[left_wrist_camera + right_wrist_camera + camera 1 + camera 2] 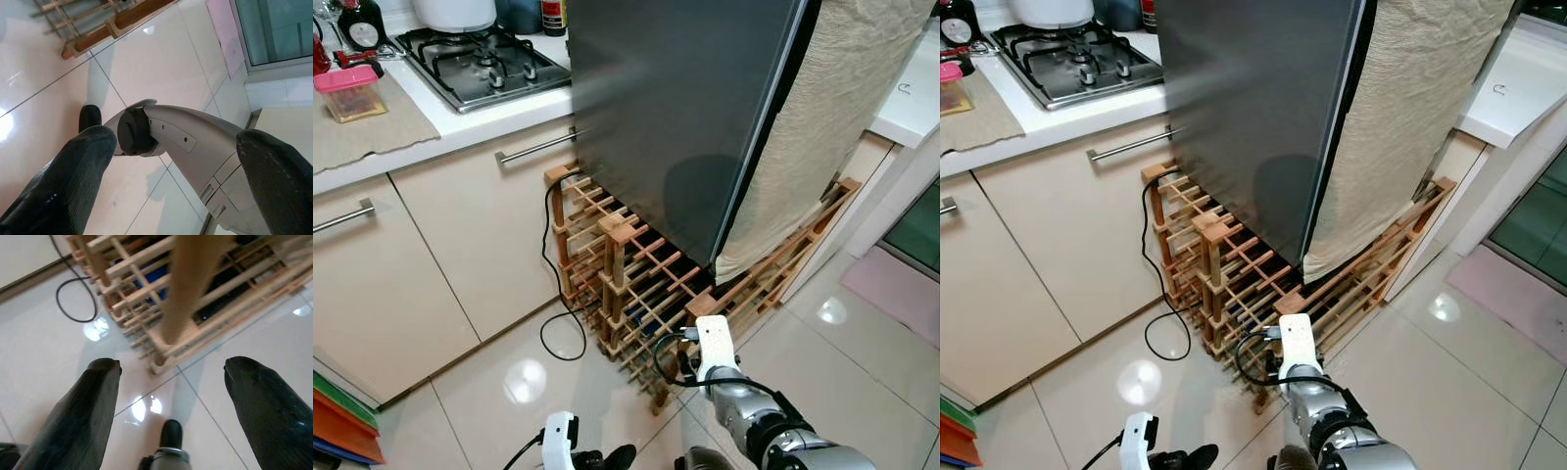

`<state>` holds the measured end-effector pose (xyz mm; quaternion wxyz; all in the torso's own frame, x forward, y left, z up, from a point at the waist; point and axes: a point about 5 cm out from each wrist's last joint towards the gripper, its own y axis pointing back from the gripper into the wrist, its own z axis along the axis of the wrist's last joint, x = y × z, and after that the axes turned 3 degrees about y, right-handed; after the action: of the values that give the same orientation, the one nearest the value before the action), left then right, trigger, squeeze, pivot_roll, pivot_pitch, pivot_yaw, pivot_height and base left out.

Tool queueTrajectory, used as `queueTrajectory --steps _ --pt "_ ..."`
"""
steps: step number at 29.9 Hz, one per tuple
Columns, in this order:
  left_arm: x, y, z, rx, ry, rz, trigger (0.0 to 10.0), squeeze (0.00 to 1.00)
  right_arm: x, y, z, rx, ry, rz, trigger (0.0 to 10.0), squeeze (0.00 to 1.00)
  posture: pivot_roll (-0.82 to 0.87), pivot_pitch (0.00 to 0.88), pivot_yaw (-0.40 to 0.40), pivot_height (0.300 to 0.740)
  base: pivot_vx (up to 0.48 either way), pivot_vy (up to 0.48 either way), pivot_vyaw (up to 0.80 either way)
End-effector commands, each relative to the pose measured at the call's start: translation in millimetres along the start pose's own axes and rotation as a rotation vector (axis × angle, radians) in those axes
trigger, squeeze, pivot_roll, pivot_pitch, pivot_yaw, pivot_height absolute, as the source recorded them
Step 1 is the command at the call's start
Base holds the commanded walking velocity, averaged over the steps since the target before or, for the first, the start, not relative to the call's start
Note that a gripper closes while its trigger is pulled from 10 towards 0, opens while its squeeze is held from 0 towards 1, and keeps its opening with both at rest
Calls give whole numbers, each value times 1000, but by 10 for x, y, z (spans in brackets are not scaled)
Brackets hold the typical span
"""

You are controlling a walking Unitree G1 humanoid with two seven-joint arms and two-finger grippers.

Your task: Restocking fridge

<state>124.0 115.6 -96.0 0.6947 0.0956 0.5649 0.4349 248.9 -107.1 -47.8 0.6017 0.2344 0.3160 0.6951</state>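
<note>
The tall dark grey fridge [675,108] stands shut in front of me, raised on a wooden wine rack [626,284]. A beige cloth [822,127] hangs over its right side. Both arms hang low, and neither holds anything. My left gripper [176,142] is open, its fingers [78,166] spread over the tiled floor and a silver part of my own body. My right gripper [173,366] is open too, well above the floor by the near corner of the wooden wine rack [171,298]. My right arm [754,411] shows at the bottom of the left eye view.
A black cable [553,294] loops on the floor left of the rack. Cream cabinets [431,255] under a white counter with a gas hob [480,59] and a pink-lidded box [350,93] stand on the left. A pinkish mat [891,289] lies right; coloured folders [337,426] lean bottom left.
</note>
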Motion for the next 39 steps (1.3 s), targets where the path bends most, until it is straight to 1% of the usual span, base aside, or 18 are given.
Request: queueTrajectory --steps 1,39 --pt "180 38 1169 -8 -457 718 10000 0 -40 -3 17 -6 1 -13 10000 114 -128 16 21 693 0 0 0" --pt "180 38 1169 -8 -457 718 10000 0 -40 -3 17 -6 1 -13 10000 114 -128 16 21 693 0 0 0"
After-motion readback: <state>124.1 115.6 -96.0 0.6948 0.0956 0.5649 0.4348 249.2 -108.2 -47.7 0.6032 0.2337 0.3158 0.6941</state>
